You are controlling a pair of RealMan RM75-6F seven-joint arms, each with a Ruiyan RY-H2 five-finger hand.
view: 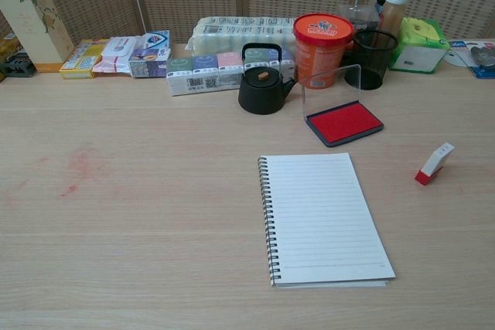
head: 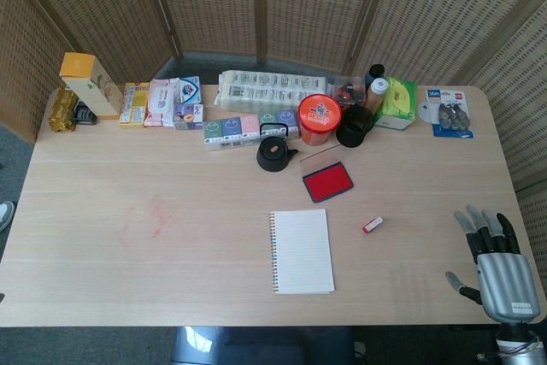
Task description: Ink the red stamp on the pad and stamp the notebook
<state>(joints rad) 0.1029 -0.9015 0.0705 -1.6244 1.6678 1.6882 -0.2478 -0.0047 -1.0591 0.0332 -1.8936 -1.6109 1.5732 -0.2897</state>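
A small red-and-white stamp (head: 372, 225) (view: 434, 164) lies tilted on the table, to the right of the open spiral notebook (head: 302, 250) (view: 322, 216). The red ink pad (head: 327, 181) (view: 343, 122) sits behind the notebook with its clear lid raised. My right hand (head: 496, 262) hovers over the table's front right corner, fingers spread and empty, well right of the stamp. It shows only in the head view. My left hand appears in neither view.
A black teapot (head: 273, 155) (view: 263, 81), an orange tub (head: 319, 118) (view: 322, 46) and a black mesh cup (head: 355, 126) (view: 374, 58) stand just behind the pad. Boxes and packets line the back edge. A faint red smear (head: 154, 215) marks the left side.
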